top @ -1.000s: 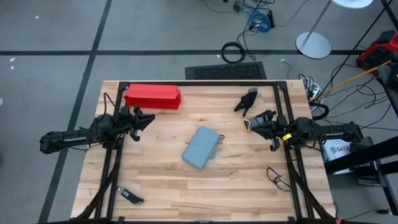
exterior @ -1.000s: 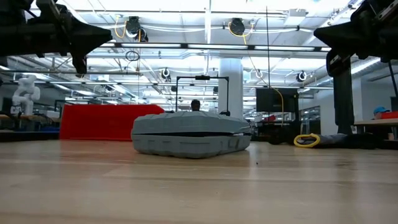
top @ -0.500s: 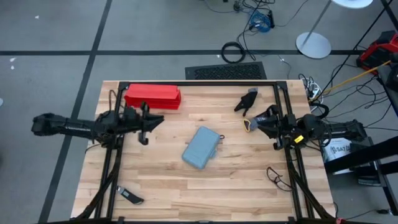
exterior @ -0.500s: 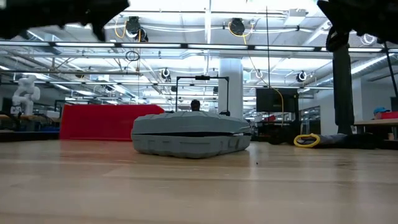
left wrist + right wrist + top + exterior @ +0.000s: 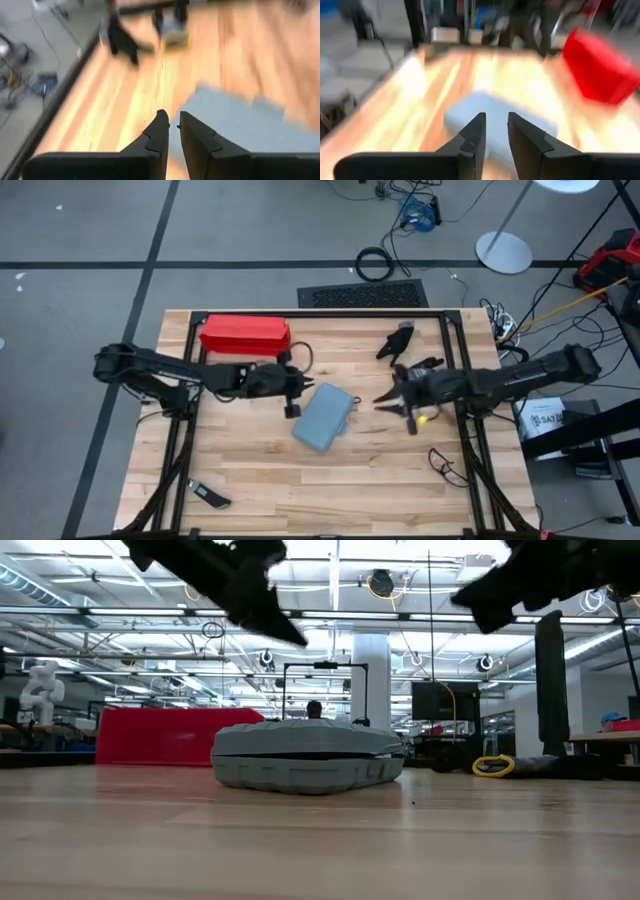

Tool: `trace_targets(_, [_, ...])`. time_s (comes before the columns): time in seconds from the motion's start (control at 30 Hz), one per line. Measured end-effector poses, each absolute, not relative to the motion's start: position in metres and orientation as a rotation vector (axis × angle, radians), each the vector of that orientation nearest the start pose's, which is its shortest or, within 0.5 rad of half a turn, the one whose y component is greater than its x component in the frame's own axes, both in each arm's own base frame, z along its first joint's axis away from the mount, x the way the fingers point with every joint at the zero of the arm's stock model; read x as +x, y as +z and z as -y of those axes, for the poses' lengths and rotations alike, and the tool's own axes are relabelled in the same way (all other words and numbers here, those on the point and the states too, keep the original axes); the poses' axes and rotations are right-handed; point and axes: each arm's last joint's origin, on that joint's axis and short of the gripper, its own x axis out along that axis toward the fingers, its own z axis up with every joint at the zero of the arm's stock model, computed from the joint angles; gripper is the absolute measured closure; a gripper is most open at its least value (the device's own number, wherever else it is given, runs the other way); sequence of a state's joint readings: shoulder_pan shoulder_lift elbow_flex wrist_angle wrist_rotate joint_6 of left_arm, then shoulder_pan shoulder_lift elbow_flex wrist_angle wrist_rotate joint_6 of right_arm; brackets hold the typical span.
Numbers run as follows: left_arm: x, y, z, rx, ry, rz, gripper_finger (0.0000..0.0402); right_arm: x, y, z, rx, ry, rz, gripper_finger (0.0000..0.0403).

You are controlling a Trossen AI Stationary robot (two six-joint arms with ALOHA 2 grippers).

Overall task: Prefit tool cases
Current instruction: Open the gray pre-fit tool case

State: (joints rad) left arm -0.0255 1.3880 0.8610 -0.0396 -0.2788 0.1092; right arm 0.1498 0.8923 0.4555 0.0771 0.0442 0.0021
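No text, label, brand, number or sign can be read here except the brand SATA on the white box to the right of the table.

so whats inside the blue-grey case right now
Nothing can be told: the tool case lies shut on the wooden table, its lid down on the base in the low view, so the inside is covered. The left gripper and right gripper flank it, neither touching.
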Motion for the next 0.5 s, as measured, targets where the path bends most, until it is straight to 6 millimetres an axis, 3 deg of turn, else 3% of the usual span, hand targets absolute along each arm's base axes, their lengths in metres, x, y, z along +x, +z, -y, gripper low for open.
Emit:
trace_targets(0.27, [0.277, 0.233, 0.015, 0.274, 0.144, -0.774, 0.0349, 0.235, 0.201, -0.054, -0.315, 0.181, -0.662, 0.033])
trace_targets(0.4, [0.269, 0.229, 0.026, 0.276, 0.107, -0.847, 0.0349, 0.248, 0.193, -0.062, -0.48, 0.243, -0.693, 0.033])
trace_targets(0.5, [0.267, 0.23, 0.035, 0.27, 0.087, -0.844, 0.0349, 0.255, 0.188, -0.063, -0.471, 0.227, -0.719, 0.033])
